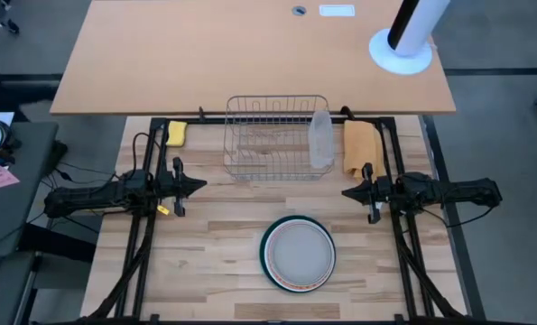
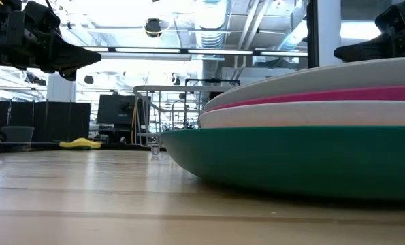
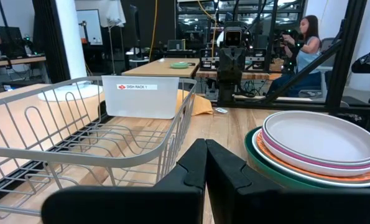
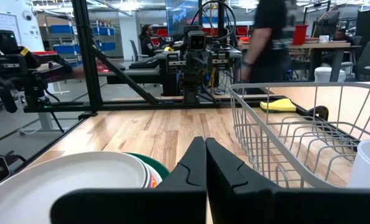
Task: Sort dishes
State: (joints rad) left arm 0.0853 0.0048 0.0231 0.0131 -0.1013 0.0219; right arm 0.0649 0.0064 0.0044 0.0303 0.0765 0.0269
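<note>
Hovering apart, left tool (image 1: 199,185) and right tool (image 1: 347,192) closed, empty, flanking stacked plates (image 1: 298,254).

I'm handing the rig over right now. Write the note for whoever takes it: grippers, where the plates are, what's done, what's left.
Left gripper: shut, empty, parked left of the plates.
Right gripper: shut, empty, parked right of them.
Plates: all in one stack at the table's front centre, pale grey plate on top, then magenta pink plate, dark green plate at the bottom; orange-patterned rim shows in between.
Dish rack: behind the stack, holds no plates; its clear tub hangs on the right side.
Done: nothing racked. Left: every plate.
</note>
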